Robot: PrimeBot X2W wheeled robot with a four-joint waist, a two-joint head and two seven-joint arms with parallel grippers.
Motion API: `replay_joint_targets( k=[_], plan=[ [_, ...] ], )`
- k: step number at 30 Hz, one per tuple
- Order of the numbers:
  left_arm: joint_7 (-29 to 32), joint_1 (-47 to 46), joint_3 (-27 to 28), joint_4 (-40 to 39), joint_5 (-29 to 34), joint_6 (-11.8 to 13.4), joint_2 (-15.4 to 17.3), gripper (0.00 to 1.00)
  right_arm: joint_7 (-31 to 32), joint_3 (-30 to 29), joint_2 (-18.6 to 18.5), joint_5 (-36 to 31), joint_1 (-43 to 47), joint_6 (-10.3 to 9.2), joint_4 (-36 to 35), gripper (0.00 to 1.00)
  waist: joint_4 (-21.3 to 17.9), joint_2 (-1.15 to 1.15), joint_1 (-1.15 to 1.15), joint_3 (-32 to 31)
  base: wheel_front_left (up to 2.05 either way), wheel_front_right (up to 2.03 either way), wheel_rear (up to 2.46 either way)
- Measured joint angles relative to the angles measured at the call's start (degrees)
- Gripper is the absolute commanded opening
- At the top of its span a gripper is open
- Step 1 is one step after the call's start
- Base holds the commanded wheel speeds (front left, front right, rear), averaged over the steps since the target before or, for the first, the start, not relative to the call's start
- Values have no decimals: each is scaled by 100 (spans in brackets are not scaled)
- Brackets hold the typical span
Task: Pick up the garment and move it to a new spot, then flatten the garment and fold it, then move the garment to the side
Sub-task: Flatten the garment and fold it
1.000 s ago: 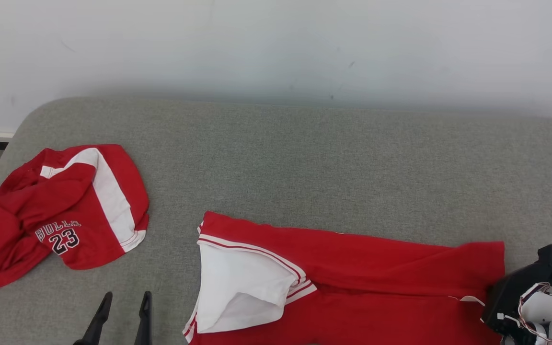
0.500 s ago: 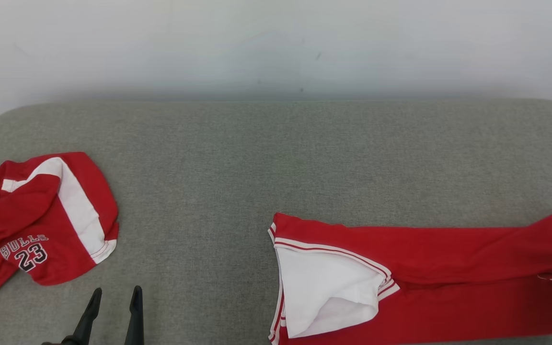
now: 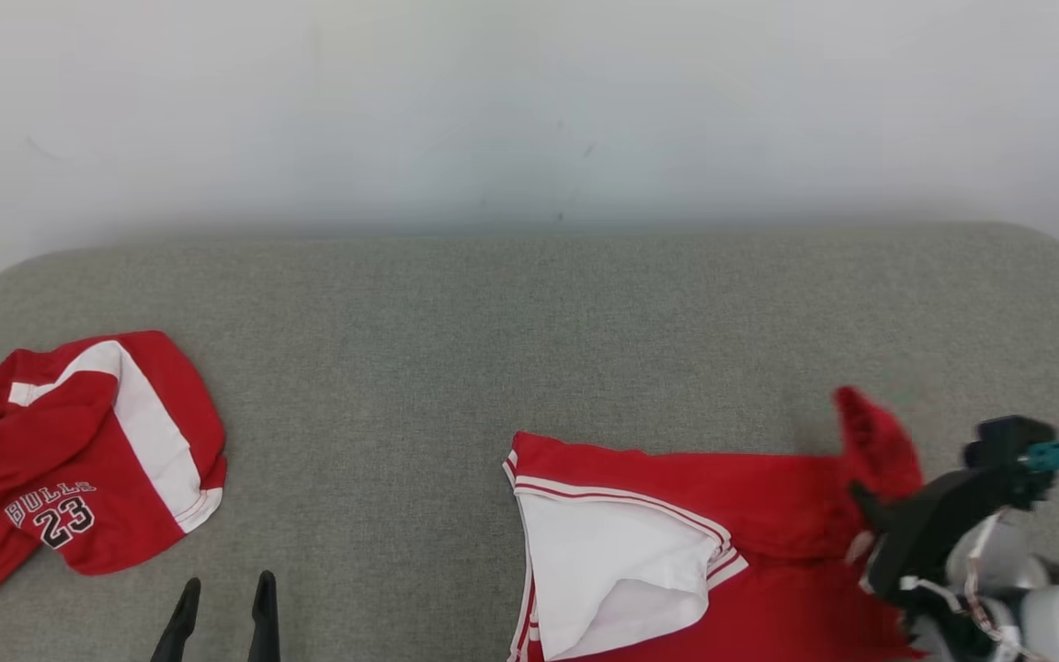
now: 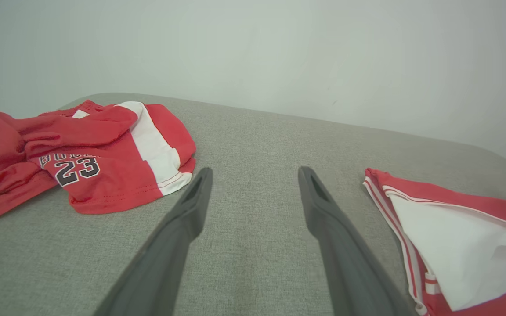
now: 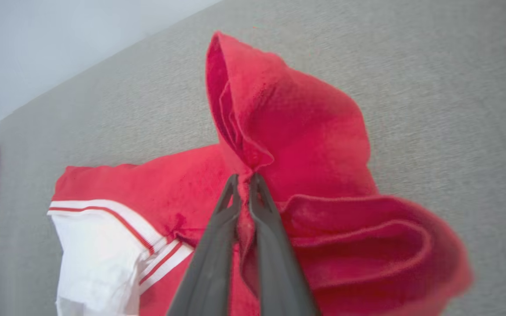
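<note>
Two grippers work over a grey cushion (image 3: 493,349). The right gripper (image 5: 245,177) reaches in from the lower right of the head view, wrist tilted up and leftward. Its fingers pinch a fold of the red garment (image 3: 677,478), whose right end stands off the cushion in a peak while its white-panelled left end lies flat. The left gripper (image 4: 255,172) sits low at lower left, fingers spread and empty, over bare cushion between the garment and a crumpled jersey (image 3: 79,460).
</note>
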Motion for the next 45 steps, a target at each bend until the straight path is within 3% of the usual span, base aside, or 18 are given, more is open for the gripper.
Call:
replay_joint_targets(
  k=[6, 13, 28, 29, 30, 31, 34, 39, 45],
  plan=[
    [20, 25, -71, 51, -38, -48, -4, 100, -391, 1245, 3, 703, 177, 0, 238, 0, 165, 0, 0, -95, 0, 0, 0],
    [64, 19, -201, 79, -52, -85, -22, 100, -990, 2059, -1, 1304, -84, -1, 1085, 0, 513, 0, 0, -146, 0, 0, 0],
    [103, -28, -427, 240, -51, -136, -68, 100, -1869, 2870, 0, 1878, -1038, -1, 3009, 0, 1298, 0, 0, -196, 0, 0, 0],
    [100, -29, -431, 248, -51, -136, -66, 100, -1915, 2886, 0, 1890, -1085, -1, 3116, 14, 1329, 0, 0, -200, 0, 0, 0],
    [100, -30, -432, 259, -52, -136, -65, 100, -1948, 2907, -1, 1969, -1126, -1, 3205, 81, 1355, 0, 1, -205, 0, 0, 0],
    [99, -30, -433, 268, -53, -135, -64, 100, -1976, 2959, -1, 2086, -1155, -1, 3236, 100, 1373, 0, 1, -213, 0, 0, 0],
    [80, -29, -421, 283, -57, -121, -55, 100, -1961, 3273, -4, 2786, -1188, -1, 3048, 100, 1376, 0, 1, -248, 0, 0, 0],
    [46, -14, -398, 287, -83, -98, -34, 100, -2111, 3356, 12, 2976, -1181, 0, 2652, 100, 1296, 0, 2, -299, 0, 0, 0],
    [-1, 64, -391, 278, -118, -71, -27, 100, -2407, 1982, -58, 1500, -790, 0, 2238, 100, 1098, 0, 1, -374, 0, 0, 0]
  ],
)
